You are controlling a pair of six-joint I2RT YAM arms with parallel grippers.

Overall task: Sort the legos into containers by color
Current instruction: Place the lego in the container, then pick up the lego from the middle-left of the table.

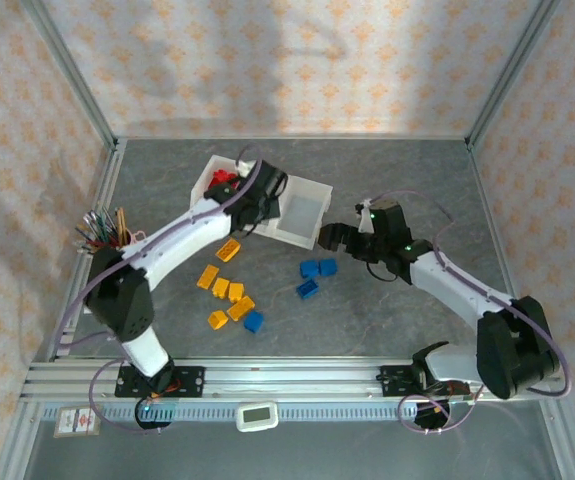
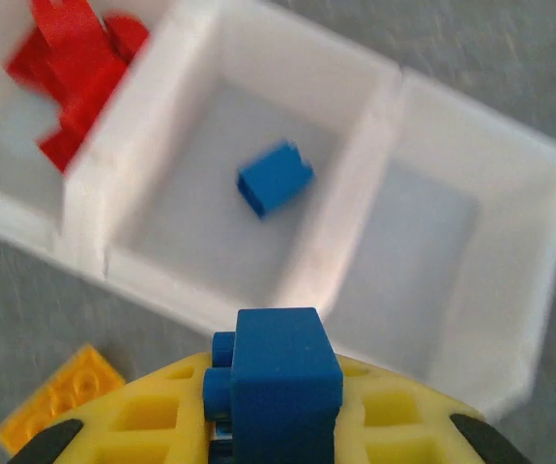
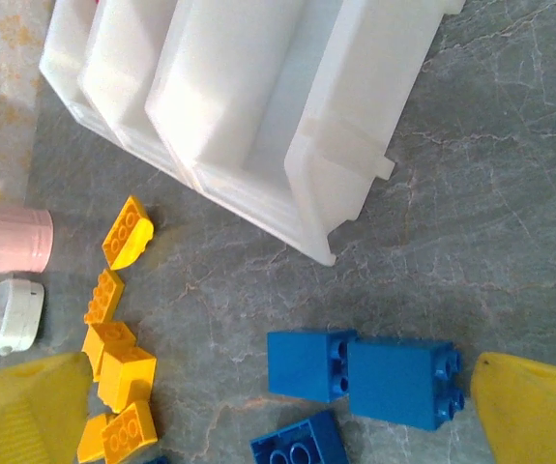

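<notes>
My left gripper (image 1: 263, 203) hangs over the near wall of the white three-compartment containers (image 1: 305, 214), shut on a blue lego (image 2: 282, 375). Below it, another blue lego (image 2: 276, 179) lies in the middle compartment, and red legos (image 2: 74, 68) fill the left one. My right gripper (image 1: 330, 238) stands open above the table, just right of the containers. Three blue legos (image 3: 403, 382) lie between its yellow fingers (image 3: 534, 406). Several yellow legos (image 1: 225, 290) and one blue lego (image 1: 254, 321) lie in front of the containers.
A pink cup (image 1: 107, 235) of pencils stands at the left edge of the table. Beside it lies a small white object (image 3: 12, 314). Metal frame rails run along the table's sides and near edge.
</notes>
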